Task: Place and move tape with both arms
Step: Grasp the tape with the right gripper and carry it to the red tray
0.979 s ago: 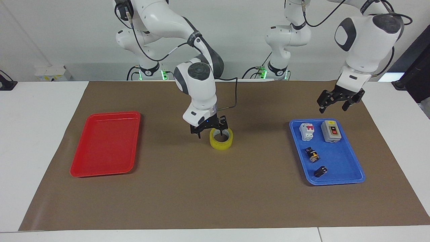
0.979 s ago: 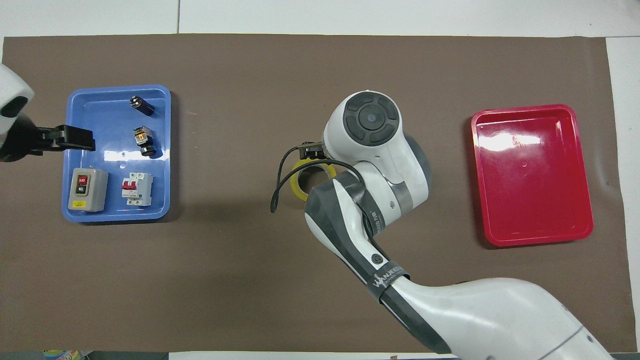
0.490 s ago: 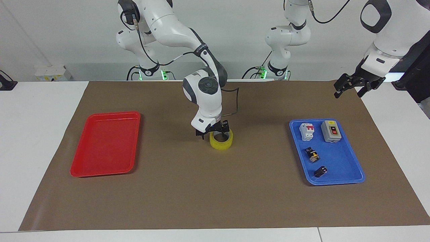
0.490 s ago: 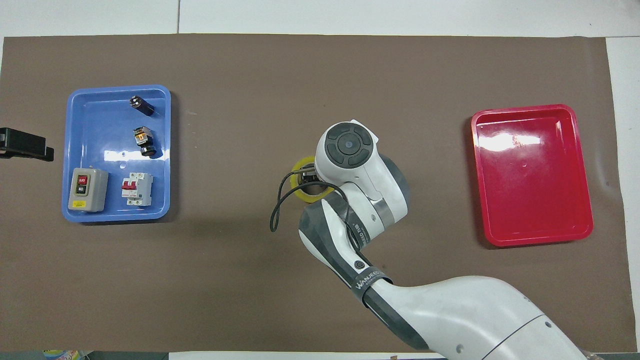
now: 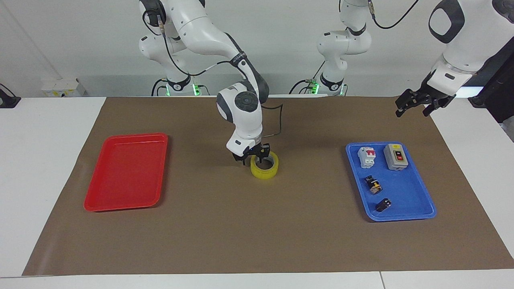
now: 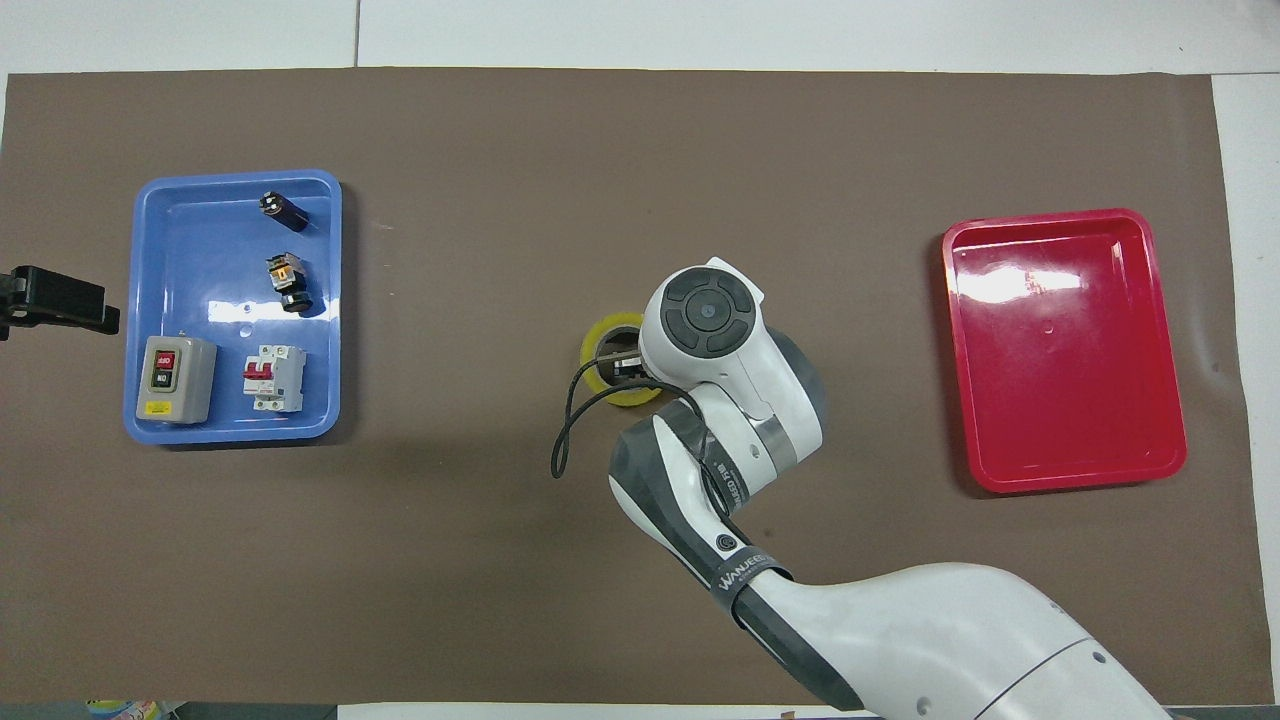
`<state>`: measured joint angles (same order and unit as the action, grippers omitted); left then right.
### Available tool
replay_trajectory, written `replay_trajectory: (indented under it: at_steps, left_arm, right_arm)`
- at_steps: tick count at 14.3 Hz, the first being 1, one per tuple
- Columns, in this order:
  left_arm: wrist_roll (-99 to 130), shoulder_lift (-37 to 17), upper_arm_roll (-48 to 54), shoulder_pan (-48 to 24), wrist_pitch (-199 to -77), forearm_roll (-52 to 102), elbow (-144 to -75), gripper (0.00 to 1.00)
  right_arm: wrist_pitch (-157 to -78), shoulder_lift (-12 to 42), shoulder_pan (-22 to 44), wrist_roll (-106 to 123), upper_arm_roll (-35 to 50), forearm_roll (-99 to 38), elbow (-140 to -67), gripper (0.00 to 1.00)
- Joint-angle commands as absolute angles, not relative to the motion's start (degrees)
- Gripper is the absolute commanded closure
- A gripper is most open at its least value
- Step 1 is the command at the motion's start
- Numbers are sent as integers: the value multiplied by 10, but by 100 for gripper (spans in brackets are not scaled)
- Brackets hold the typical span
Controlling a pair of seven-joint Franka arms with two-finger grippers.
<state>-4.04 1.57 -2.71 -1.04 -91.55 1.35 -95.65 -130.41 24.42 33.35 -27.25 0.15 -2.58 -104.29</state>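
The tape [image 5: 264, 169], a yellow roll with a white core, lies flat at the middle of the brown mat [image 5: 257, 237]. My right gripper [image 5: 253, 157] is down on it, with one finger inside the ring and one outside, closing on the part of its wall toward the right arm's end. In the overhead view the right arm's wrist covers part of the tape [image 6: 603, 345]. My left gripper [image 5: 415, 105] hangs open and holds nothing, raised over the mat's edge at the left arm's end; only its tip [image 6: 70, 302] shows at the overhead view's edge.
A blue tray [image 5: 405, 214] toward the left arm's end holds a white breaker [image 5: 366, 156], a grey switch box [image 5: 396, 156] and two small black parts. A red tray [image 5: 126, 170] lies toward the right arm's end.
My right gripper came down around the tape's wall and is closing on it. The left arm rose and swung away from over the blue tray toward the table's end.
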Motion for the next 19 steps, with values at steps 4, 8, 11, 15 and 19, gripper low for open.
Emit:
replay_trajectory:
  at_steps: [4, 8, 11, 15, 19]
  left_arm:
    - [-45, 21, -26, -10, -914, 19, -962, 0]
    - [-45, 21, -26, -10, -914, 19, -962, 0]
    - [-45, 21, -26, -10, -914, 19, -962, 0]
    - [-45, 21, -26, -10, -914, 19, -962, 0]
    - [-45, 21, -26, -10, -914, 19, -962, 0]
  right_arm:
    - [-1294, 231, 326, -272, -2, -25, -1031, 100]
    - [-1179, 224, 266, -212, -5, 28, -973, 100]
    - [-1111, 160, 159, -51, -5, 29, -987, 100]
    - [-1066, 127, 2, 166, -6, 29, -1009, 100]
    - [-1111, 112, -124, 316, -6, 29, -1067, 100]
